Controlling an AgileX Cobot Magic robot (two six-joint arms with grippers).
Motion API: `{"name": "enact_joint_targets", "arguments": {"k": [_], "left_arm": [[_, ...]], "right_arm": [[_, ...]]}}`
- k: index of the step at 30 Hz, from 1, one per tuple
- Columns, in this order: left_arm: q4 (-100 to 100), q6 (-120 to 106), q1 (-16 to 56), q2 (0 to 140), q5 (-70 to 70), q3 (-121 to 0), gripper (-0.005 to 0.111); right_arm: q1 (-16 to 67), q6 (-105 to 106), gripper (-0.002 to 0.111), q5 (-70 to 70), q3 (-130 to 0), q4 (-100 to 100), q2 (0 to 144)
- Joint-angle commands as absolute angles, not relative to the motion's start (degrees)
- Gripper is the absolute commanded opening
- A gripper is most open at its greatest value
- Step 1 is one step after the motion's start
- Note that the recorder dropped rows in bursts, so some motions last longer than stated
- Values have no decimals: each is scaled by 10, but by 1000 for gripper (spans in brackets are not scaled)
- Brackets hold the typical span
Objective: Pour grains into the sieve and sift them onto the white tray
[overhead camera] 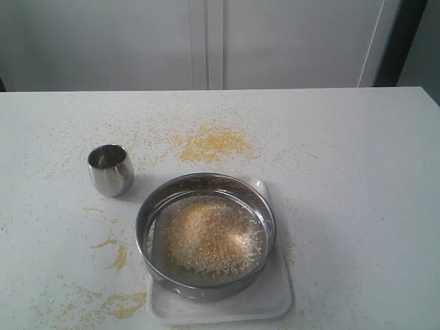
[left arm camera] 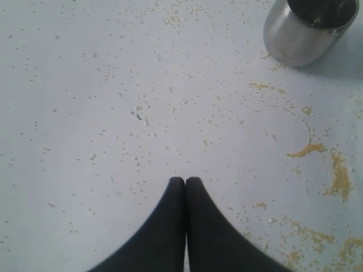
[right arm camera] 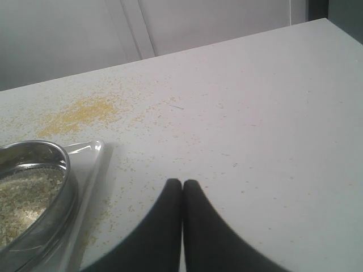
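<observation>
Exterior view: the sieve [overhead camera: 206, 290] sits on the tray [overhead camera: 271, 302] on the desk [overhead camera: 357, 172], with a loose heap of grains [overhead camera: 210, 237] resting on its mesh. A cup [overhead camera: 111, 170] stands apart to the left. The left fingers [left arm camera: 170, 226] and right fingers [right arm camera: 198, 226] are each pressed together, holding nothing, above scattered meal on the desk. The sieve looks stiff and fairly light, and its polished wall is likely slippery. Pinching across the upright rim on the right side seems best. It should stay level, since the grains would slide at any tilt.
</observation>
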State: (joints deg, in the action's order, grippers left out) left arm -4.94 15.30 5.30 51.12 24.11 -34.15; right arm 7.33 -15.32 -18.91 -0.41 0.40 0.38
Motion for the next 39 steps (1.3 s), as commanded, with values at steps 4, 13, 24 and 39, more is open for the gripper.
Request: {"name": "enact_joint_targets", "arguments": {"k": [4,13,24,39], "left_arm": [[-43,154,50,506,237,-338,1],[-43,154,50,506,237,-338,1],[-44,154,50,506,237,-338,1],[-44,154,50,506,237,-338,1]], "right_arm": [[76,-153,0,-138,0,0,0],[76,-241,0,152,0,6,0],[76,-399,0,155,-53,-64,0],[76,-224,0,38,-205,-152,244]]}}
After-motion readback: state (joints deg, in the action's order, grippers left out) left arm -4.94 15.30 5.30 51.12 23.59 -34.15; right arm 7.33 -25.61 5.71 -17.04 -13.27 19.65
